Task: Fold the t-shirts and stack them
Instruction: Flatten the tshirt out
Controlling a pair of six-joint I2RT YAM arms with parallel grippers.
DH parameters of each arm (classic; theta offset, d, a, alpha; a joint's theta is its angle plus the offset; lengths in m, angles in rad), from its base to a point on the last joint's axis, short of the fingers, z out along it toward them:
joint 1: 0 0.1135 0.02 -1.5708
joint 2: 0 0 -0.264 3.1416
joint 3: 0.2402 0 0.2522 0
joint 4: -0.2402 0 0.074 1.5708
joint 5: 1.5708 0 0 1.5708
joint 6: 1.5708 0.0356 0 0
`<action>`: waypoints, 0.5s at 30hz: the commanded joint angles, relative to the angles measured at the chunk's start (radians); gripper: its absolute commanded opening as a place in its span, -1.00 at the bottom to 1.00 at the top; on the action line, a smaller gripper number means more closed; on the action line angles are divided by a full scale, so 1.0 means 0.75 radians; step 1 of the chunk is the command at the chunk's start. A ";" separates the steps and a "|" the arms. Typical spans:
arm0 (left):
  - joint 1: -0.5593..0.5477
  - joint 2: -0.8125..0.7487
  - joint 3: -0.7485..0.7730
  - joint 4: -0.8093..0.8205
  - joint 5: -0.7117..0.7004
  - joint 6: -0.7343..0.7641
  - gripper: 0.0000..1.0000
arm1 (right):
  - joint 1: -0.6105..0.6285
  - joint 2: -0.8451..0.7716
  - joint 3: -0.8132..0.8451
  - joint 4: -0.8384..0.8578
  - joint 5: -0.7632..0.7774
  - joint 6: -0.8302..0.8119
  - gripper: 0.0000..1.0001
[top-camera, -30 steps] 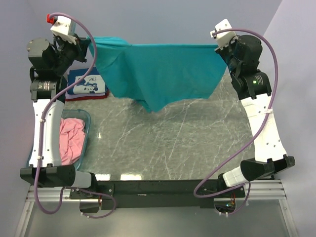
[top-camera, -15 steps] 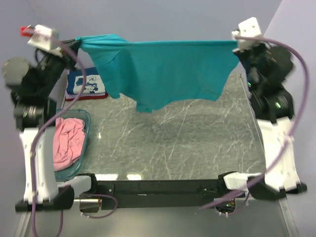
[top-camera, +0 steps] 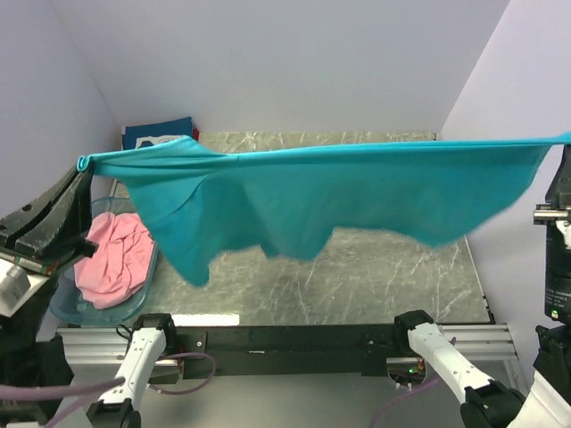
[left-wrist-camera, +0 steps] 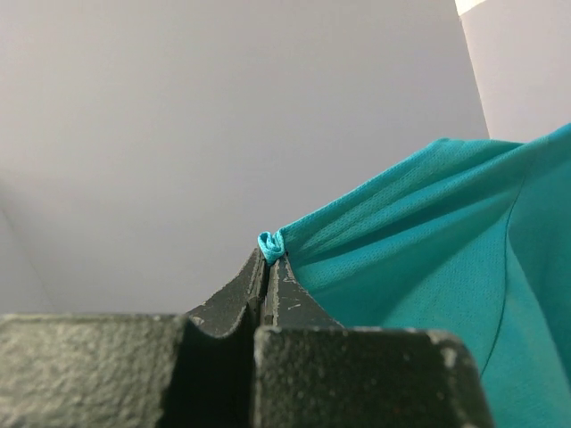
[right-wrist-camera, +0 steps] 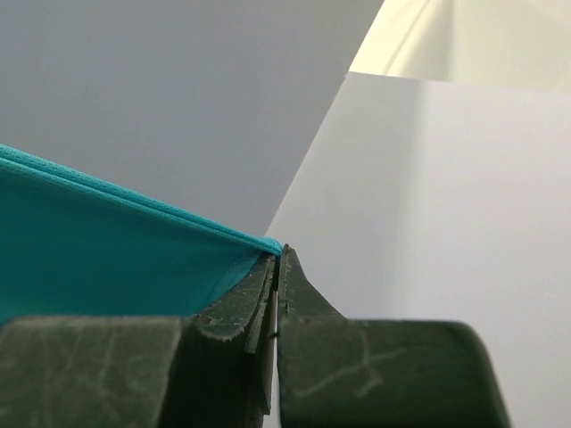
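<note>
The teal t-shirt (top-camera: 339, 192) hangs stretched wide in the air, high above the table, held by its top edge at both ends. My left gripper (top-camera: 82, 168) is shut on its left corner, and the pinched corner also shows in the left wrist view (left-wrist-camera: 269, 245). My right gripper (right-wrist-camera: 278, 254) is shut on the right corner at the right edge of the top view. The pink t-shirt (top-camera: 111, 254) lies crumpled in the basket. The navy t-shirt (top-camera: 156, 134) lies at the back left, partly hidden by the teal one. The red one is hidden.
The light-blue plastic basket (top-camera: 64, 308) stands at the table's near left edge. The grey marble table (top-camera: 393, 267) lies under the hanging shirt. Walls close in at the back, left and right. The right arm's body (top-camera: 558, 241) stands at the far right.
Both arms have risen toward the camera and moved apart. The teal shirt is lifted much higher and pulled taut and wider. It no longer hangs near the back of the table.
</note>
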 commanded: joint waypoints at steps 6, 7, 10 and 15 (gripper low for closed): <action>0.028 -0.047 -0.160 -0.301 -0.185 0.234 -0.99 | -0.030 -0.006 -0.326 0.012 0.155 -0.163 -1.00; 0.028 -0.061 -0.203 -0.307 -0.161 0.257 -0.99 | -0.030 -0.008 -0.379 0.007 0.117 -0.176 -1.00; 0.028 -0.081 -0.389 -0.342 -0.094 0.259 -0.99 | -0.028 -0.016 -0.638 0.046 0.047 -0.204 -1.00; 0.028 -0.110 -0.855 -0.258 -0.020 0.281 -0.99 | -0.028 0.037 -1.045 0.157 -0.043 -0.229 -1.00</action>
